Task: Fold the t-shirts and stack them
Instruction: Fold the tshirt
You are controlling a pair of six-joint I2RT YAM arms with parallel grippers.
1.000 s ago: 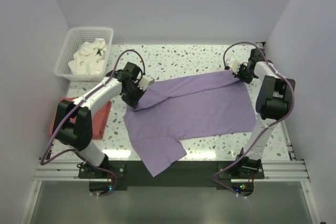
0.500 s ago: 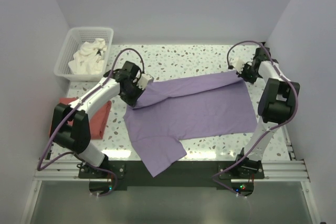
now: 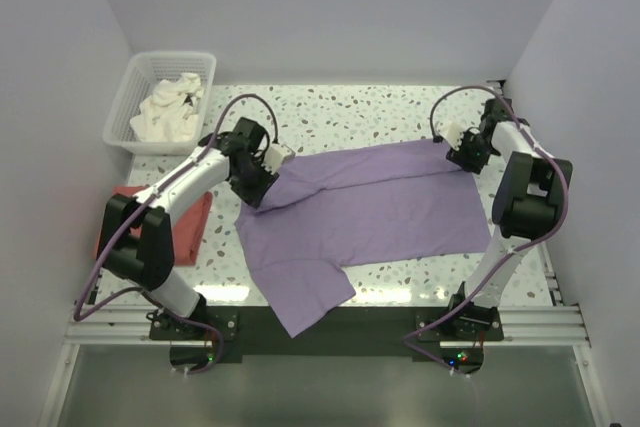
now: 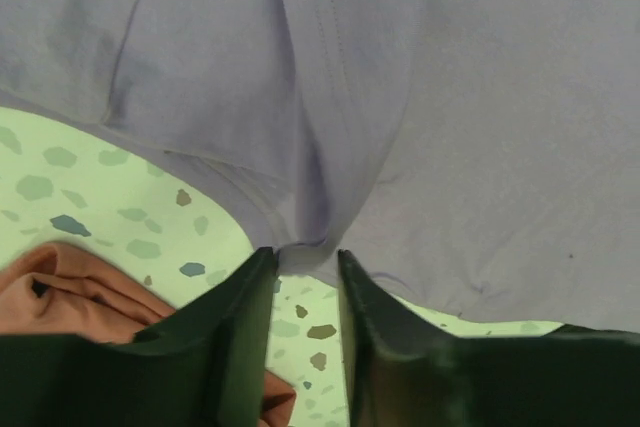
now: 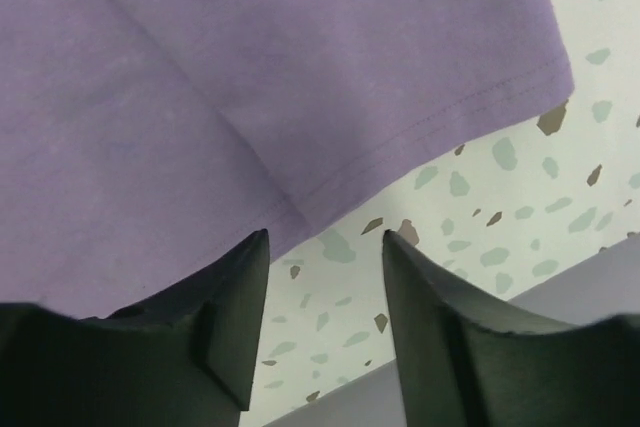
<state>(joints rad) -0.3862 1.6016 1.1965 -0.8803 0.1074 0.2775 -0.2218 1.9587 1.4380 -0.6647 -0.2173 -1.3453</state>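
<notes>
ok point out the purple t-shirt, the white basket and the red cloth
purple t-shirt (image 3: 380, 202), top external view, its middle
white basket (image 3: 120, 105), top external view, left wall
red cloth (image 3: 196, 222), top external view, right edge

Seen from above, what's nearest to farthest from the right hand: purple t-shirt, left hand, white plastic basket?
1. Purple t-shirt, at the right hand itself.
2. Left hand, across the shirt.
3. White plastic basket, far left corner.

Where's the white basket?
In the top view, the basket sits at the table's far left corner, holding white clothes, beyond the red shirt and left of the purple shirt.
</notes>
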